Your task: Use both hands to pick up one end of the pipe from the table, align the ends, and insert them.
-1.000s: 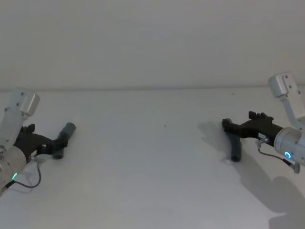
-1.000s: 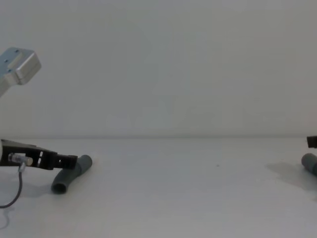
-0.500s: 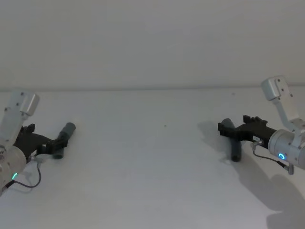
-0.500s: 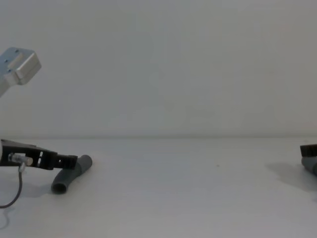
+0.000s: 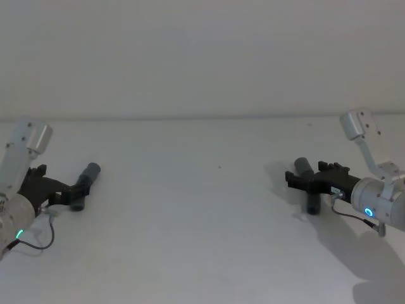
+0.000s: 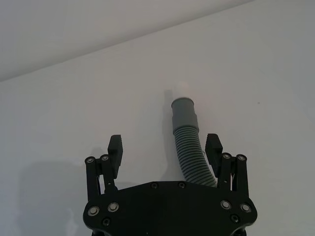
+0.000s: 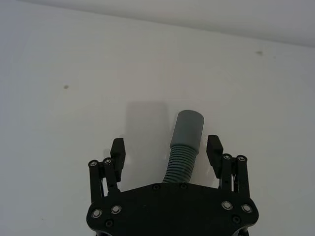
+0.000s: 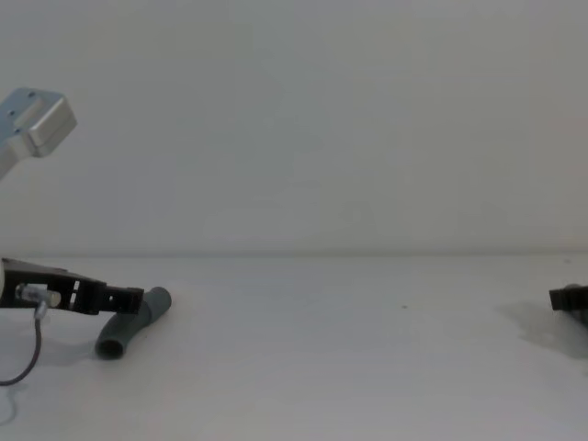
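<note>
While both pipe pieces lay flat on the worktop, well apart on either side of the small dark speck near its middle, neither was clamped. Far to the left of the speck, the left tool sat low with its fingers spread around the left pipe piece. Its ribbed run lay much nearer one finger than the other, and its smooth cuff pointed out beyond the fingertips. Right of the speck, and closer to it, the right tool was likewise spread, straddling the right pipe piece without visibly pinching it, cuff again leading. Both pieces looked like light, thin plastic: the corrugated part would likely bend and squash a little under pressure, while the cuffs looked stiff but slick. The ribs just behind each cuff seemed the sound place to take hold, near enough to steer the end while leaving the cuff free for mating. So light a piece could skid sideways when the nearer finger met it first.
</note>
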